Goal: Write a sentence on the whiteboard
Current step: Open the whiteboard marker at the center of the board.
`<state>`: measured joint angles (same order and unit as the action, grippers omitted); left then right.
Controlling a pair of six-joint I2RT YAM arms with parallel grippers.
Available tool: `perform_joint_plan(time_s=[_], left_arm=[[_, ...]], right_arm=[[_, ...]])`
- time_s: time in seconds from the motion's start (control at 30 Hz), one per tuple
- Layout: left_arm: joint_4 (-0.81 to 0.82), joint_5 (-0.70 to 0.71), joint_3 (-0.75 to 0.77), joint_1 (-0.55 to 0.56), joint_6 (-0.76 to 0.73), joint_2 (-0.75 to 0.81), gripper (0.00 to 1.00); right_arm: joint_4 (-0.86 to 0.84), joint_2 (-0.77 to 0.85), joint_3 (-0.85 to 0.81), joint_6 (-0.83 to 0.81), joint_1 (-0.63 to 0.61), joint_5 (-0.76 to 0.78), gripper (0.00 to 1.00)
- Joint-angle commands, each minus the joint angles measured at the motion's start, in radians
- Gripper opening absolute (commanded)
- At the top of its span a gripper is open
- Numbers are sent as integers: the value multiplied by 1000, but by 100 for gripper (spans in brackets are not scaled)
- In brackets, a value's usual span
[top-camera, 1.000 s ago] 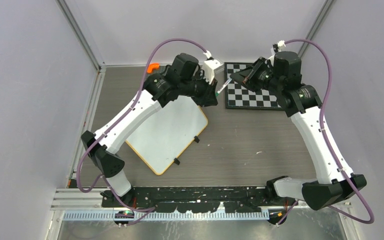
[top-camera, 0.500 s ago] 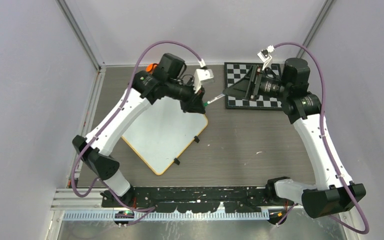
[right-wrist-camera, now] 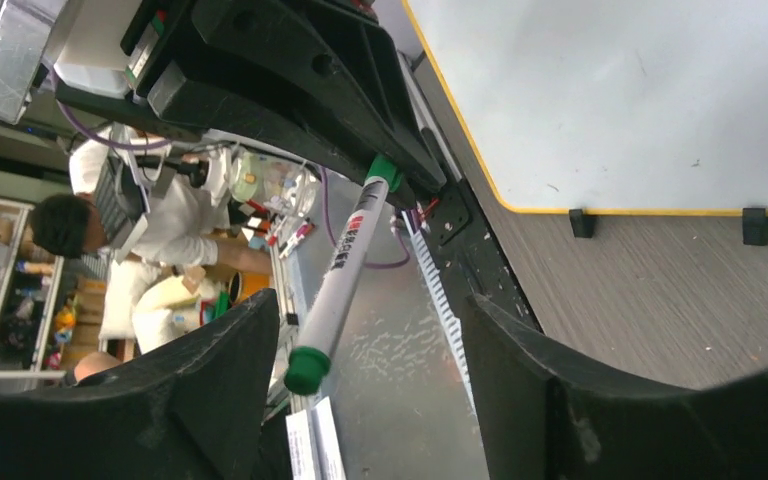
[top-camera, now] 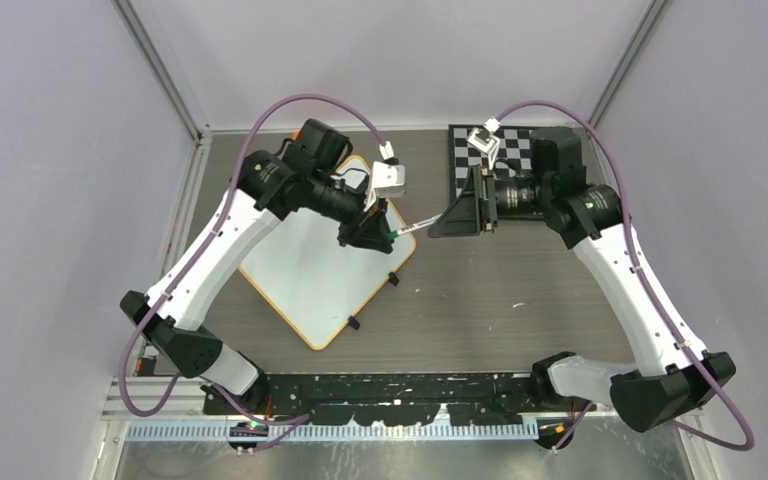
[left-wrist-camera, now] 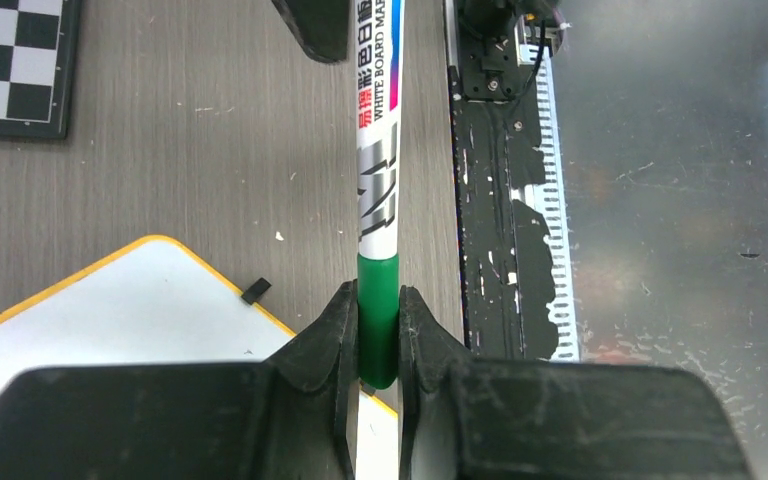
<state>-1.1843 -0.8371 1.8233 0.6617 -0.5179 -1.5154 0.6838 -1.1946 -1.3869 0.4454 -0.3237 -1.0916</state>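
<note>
The whiteboard (top-camera: 305, 275) lies flat on the table (top-camera: 500, 290), left of the middle and turned cornerwise. It is in the same place as one second ago, and its visible face is plain white. More of it shows now, because the left arm has swung off its far part.

The left pincer (top-camera: 385, 232) hangs over the right corner of the board. It is closed tightly on the green end of a marker (top-camera: 415, 226), which points to the right. The right pincer (top-camera: 438, 222) gripped this marker one second ago. Now its fingers stand wide apart around the other green end, one on each side, and do not touch it.

Both pincers have come nearer from the chequered board (top-camera: 460, 160), where they met before.
</note>
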Motion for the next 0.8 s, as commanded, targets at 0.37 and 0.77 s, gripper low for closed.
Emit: perform_joint_plan(time_s=[0.37, 0.77], left_arm=[[-197, -42, 57, 19, -58, -96, 0], [-94, -34, 67, 20, 61, -105, 0]], right_arm=[[142, -86, -112, -133, -115, 100, 55], [114, -70, -81, -115, -130, 95, 38]])
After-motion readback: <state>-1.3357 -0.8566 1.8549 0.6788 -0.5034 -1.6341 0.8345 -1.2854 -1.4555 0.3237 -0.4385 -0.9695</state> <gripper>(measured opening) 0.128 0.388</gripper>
